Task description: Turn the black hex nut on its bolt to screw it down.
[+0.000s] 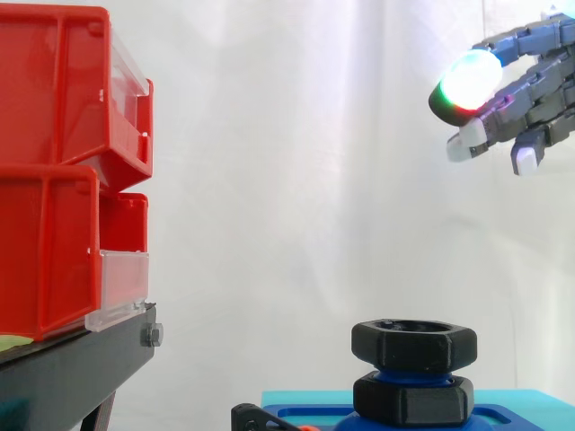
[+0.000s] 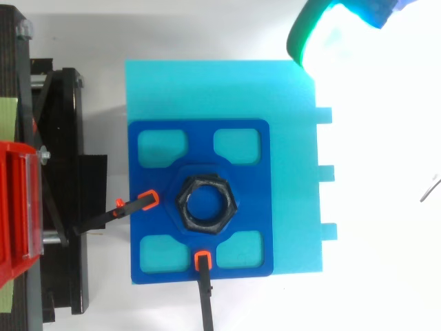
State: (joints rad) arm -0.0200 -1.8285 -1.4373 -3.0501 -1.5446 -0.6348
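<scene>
A black hex nut point(image 1: 413, 344) point(image 2: 204, 205) sits at the top of a blue bolt, above a second black nut point(image 1: 413, 398). The bolt stands on a blue plate point(image 2: 241, 138) fixed to a cyan block point(image 2: 289, 89). My hand point(image 1: 526, 85) hangs high at the upper right, well above and to the right of the nut, touching nothing. Its fingers are loosely bent with nothing between them, one pad point(image 1: 467, 83) glowing white and green. In the top view a glowing fingertip point(image 2: 324, 27) shows at the upper right, off the block's far corner.
Red bins point(image 1: 63, 171) are stacked on a black stand point(image 1: 81, 359) at the left. Two black clamps with orange tips point(image 2: 148, 201) point(image 2: 202, 260) hold the blue plate at its left and front edges. A white curtain hangs behind.
</scene>
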